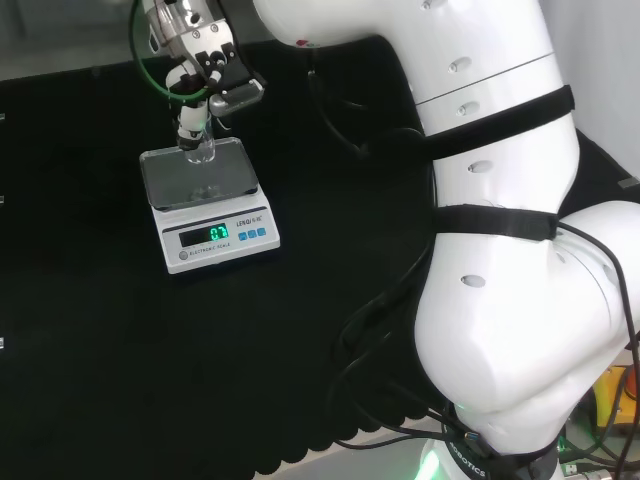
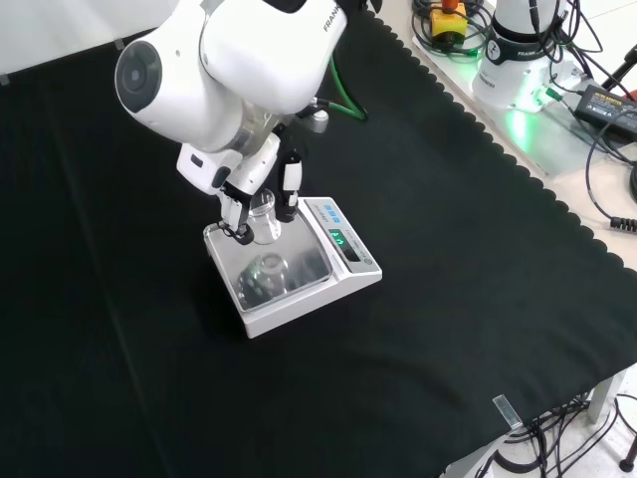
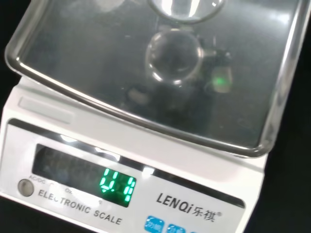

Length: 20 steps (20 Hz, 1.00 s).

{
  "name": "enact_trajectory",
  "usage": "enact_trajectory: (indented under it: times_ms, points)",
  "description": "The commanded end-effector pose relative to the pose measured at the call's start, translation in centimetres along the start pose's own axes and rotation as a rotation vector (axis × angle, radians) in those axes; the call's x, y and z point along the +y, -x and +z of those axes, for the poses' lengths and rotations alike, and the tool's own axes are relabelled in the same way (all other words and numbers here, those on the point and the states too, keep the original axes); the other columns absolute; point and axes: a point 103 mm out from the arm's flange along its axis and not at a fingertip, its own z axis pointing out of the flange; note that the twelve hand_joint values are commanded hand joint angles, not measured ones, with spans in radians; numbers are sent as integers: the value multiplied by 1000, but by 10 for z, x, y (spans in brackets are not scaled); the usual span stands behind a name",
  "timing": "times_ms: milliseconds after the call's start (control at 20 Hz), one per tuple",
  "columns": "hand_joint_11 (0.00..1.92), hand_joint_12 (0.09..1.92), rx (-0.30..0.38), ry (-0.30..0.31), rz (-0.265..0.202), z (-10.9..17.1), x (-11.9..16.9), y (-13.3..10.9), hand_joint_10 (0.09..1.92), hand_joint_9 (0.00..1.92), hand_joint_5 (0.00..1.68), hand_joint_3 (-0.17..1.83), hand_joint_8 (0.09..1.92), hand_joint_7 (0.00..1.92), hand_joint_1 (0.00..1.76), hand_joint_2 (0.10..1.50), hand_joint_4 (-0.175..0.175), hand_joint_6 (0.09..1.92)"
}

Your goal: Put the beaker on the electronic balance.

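Observation:
A white electronic balance (image 1: 215, 240) with a shiny steel pan (image 1: 165, 180) and a lit green display stands on the black cloth. In the front view the balance (image 2: 353, 264) lies below the arm's big white link. A small clear glass beaker (image 1: 199, 150) hangs above the pan's far edge; in the front view the beaker (image 2: 263, 215) sits between the fingers. The hand (image 1: 200, 60) is over it, fingers curled around the glass. In the wrist view the beaker's rim (image 3: 182, 12) shows above the pan (image 3: 73, 58), with its reflection in the steel.
A green cable (image 1: 150, 75) loops beside the hand. The arm's white links (image 1: 500, 250) stand at the right of the head view. Cables and power gear (image 2: 557, 70) lie beyond the cloth's scalloped edge in the front view.

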Motion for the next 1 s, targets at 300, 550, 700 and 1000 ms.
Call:
enact_trajectory:
  times_ms: [300,550,700,1000]
  points:
    - [1005,963,4,-42,-28,27,8,-21,365,1008,546,-175,616,783,1010,1220,-175,693]
    - [926,1026,16,-42,-36,34,1,-2,388,962,525,-175,636,751,998,1219,-175,675]
    - [859,1083,2,-43,-49,34,9,-20,437,915,507,-175,649,727,989,1219,-173,666]
    - [617,1229,11,-35,-68,39,13,-27,633,657,387,-175,696,551,946,1208,-160,476]
